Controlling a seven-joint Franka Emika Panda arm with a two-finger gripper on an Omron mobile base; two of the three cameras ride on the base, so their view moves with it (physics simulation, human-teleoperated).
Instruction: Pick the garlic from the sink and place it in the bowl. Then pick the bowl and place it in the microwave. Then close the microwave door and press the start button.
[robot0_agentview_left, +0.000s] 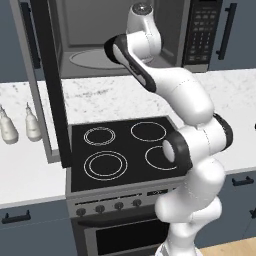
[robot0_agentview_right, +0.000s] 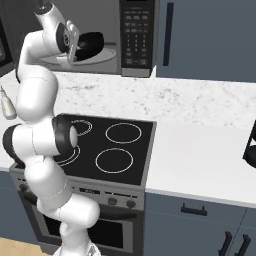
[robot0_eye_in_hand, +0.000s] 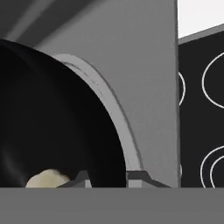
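- One bowl (robot0_agentview_right: 90, 44) sits tilted over the microwave (robot0_agentview_left: 125, 35) turntable (robot0_eye_in_hand: 109, 105), garlic (robot0_eye_in_hand: 46, 178) inside at 6 o'clock.
- Hand (robot0_eye_in_hand: 108, 177) pinches the bowl's rim.
- Microwave door (robot0_agentview_left: 47, 80) stands open at 9 o'clock.

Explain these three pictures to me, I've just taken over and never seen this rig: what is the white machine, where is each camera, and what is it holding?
The white machine is a jointed robot arm on a driving base, parked at a stove. Two pictures come from cameras on the base, behind the arm to its left and right; the third looks along the hand itself.

The arm reaches up into the open microwave, whose door hangs open at the left. In the right base view its gripper is at the black bowl, tilted over the turntable. The hand view looks into the bowl, with the pale garlic inside. The fingertips sit at the bowl's rim, so it looks gripped.

Two pale bottles stand on the counter left of the stove.
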